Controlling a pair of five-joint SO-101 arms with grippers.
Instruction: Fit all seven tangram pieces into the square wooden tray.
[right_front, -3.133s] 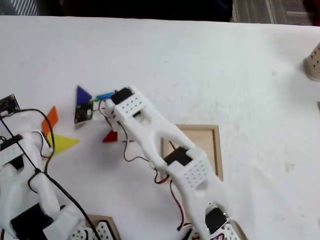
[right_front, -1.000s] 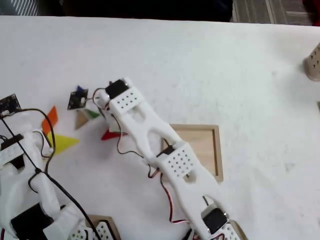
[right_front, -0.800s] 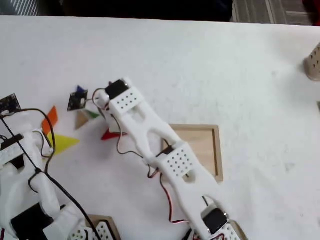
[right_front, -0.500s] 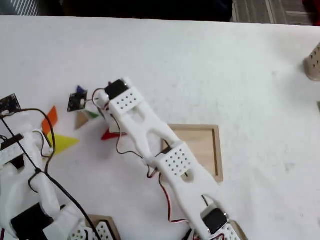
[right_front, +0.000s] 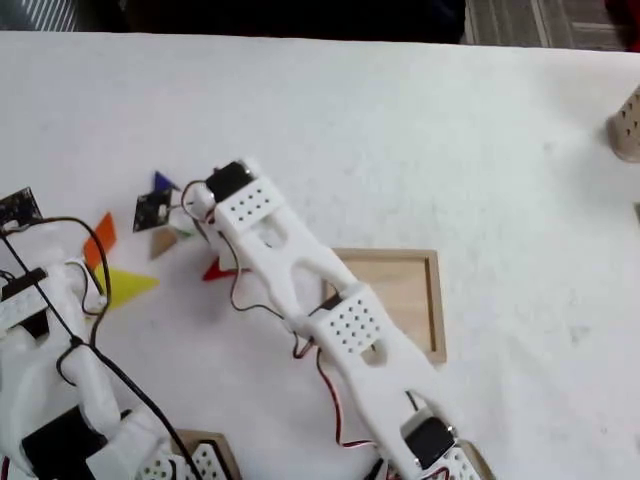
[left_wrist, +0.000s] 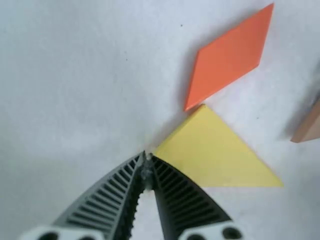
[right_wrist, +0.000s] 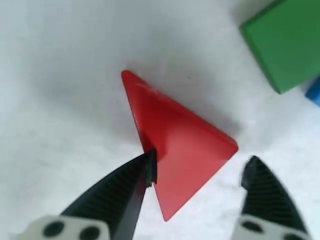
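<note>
The red triangle (right_wrist: 175, 145) lies flat on the white table, and my right gripper (right_wrist: 200, 172) stands open astride its near corner, one finger touching its edge. From above, the red triangle (right_front: 214, 270) peeks out beside the right arm (right_front: 300, 280). The square wooden tray (right_front: 412, 290) lies partly under that arm, its visible part bare. My left gripper (left_wrist: 145, 165) is shut on nothing, tips at a corner of the yellow triangle (left_wrist: 215, 152), with the orange parallelogram (left_wrist: 230, 57) just beyond. A green piece (right_wrist: 285, 45) and a blue one (right_wrist: 315, 92) lie past the red triangle.
A purple triangle (right_front: 163, 182), a tan triangle (right_front: 160, 243) and a green piece (right_front: 183, 230) cluster near the right arm's wrist. The orange parallelogram (right_front: 100, 240) and yellow triangle (right_front: 125, 285) lie by the left arm (right_front: 40, 350). A perforated beige cylinder (right_front: 628, 125) stands at the right edge.
The right arm's wrist has swung slightly left. The pieces and the left arm have stayed put.
</note>
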